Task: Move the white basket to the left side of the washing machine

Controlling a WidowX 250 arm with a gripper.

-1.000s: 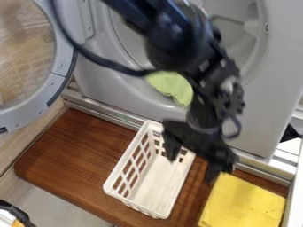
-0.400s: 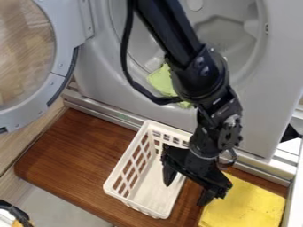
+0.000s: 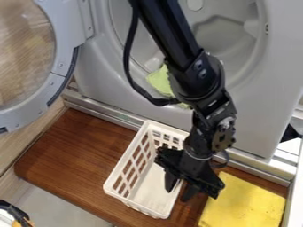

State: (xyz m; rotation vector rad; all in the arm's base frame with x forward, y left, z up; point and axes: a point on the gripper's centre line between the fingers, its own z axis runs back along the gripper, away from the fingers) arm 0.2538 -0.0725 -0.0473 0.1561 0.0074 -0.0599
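Note:
The gripper (image 3: 179, 192) is at the right long wall of the white basket (image 3: 126, 163), pointing down. One finger is inside the basket and the other outside, with the wall pinched between them, so it looks shut on the basket. The basket stands upright on the brown wooden board, and the gripper covers part of its right wall. Behind it is the grey washing machine (image 3: 251, 119), its round door (image 3: 63, 53) swung out to the left.
A yellow sponge-like block (image 3: 246, 206) lies just right of the gripper. Green cloth (image 3: 158, 80) hangs at the drum opening behind the arm. The brown board (image 3: 71, 148) extends left of the basket, below the open door. A metal rail (image 3: 106, 114) runs behind the board.
The gripper has moved down and left to the basket's right wall, and its fingers have come closer together around it. The basket has stayed in place.

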